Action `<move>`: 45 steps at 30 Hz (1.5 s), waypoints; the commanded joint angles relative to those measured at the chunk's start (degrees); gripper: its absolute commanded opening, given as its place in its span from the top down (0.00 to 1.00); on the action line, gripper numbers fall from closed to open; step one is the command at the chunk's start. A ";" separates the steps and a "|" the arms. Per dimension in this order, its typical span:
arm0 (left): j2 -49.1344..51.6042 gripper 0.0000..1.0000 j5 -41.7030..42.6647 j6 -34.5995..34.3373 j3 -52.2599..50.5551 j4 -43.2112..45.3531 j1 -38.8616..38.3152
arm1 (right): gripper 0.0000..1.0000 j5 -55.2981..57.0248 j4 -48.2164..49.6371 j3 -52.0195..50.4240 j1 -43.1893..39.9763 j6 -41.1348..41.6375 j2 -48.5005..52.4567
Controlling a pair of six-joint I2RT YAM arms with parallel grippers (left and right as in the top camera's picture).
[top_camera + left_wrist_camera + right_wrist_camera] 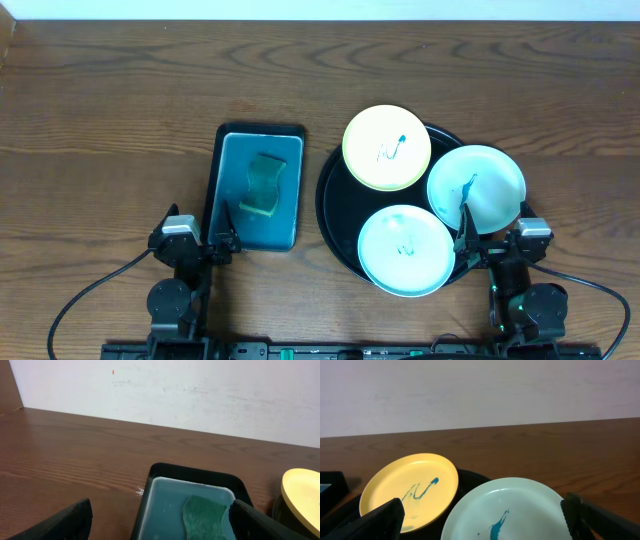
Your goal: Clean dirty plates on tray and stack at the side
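Left gripper point(161, 510): released, jaws spread wide, grasping nothing. It is raised well above the near edge of the surface point(120, 120), straddling the near-left corner of the teal tray point(232, 160). It is not in contact with the tray.
Teal tray: rectangular with a dark outer rim, lying left of centre just beside the black tray point(335, 215), the two apart.
Sponge point(263, 185): yellow-green with a dark green face, wavy-edged, lying flat inside the teal tray toward its right half.
Black tray: large, round and glossy, right of centre, carrying all three plates.
Yellow plate point(387, 148): on the far-left part of the black tray, overhanging its far rim. It bears a teal scribble near its centre that does not read as letters.
Front mint plate point(405, 250): on the near part of the black tray, overhanging the near rim. There is a small teal mark at its centre, not legible.
Right mint plate point(477, 187): on the right part of the black tray, overhanging the right rim. A teal streak runs from its centre toward the near edge. Its near edge meets the front mint plate's edge; whether they overlap cannot be determined.
Right gripper point(482, 510): released, jaws at full spread, grasping nothing. It is positioned at the near edge of the right mint plate, which lies low between the jaws in the wrist view.
Side: bare wood-grain surface to the left and far side, with no plate on it.
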 commanded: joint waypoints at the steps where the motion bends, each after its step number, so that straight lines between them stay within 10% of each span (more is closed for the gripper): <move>1: -0.28 0.12 -0.52 0.76 -0.63 -2.86 0.28 | 0.01 0.79 -0.13 -0.07 -0.04 -0.50 -0.04; 45: -0.28 0.12 -0.52 -2.34 -0.52 -2.91 0.28 | 0.01 0.59 -0.15 -0.07 -0.04 -0.50 -0.04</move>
